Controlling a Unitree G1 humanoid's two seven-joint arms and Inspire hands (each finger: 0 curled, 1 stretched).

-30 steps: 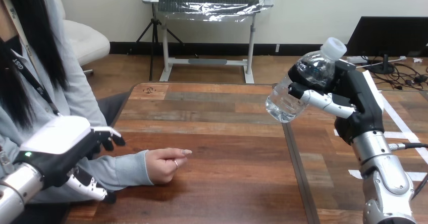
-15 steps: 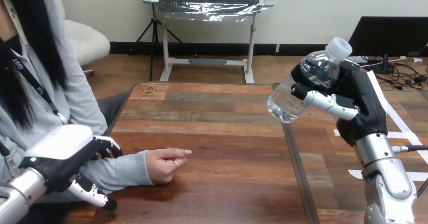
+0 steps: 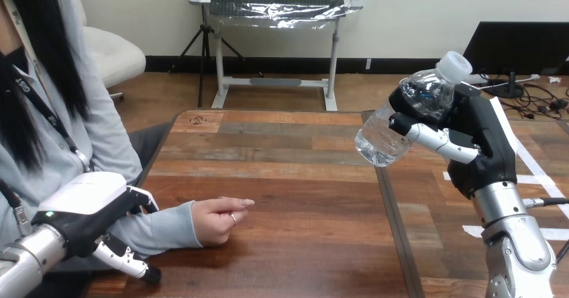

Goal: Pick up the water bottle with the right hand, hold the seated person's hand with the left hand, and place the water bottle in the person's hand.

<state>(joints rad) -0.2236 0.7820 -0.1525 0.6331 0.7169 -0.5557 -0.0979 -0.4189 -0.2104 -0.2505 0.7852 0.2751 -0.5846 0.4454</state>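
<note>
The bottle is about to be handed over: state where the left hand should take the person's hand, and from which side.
Probably the wrist just behind the person's hand, coming from above along the forearm. It lies flat on the table, fist loosely curled, and the left hand is over that forearm.

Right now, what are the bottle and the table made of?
The water bottle looks like clear, shiny plastic: you can see through it. The table looks like brown wooden planks with a smooth finish, showing grain and seams, though it may be veneer.

The person's hand (image 3: 216,221) on the wooden table (image 3: 302,177)
</note>
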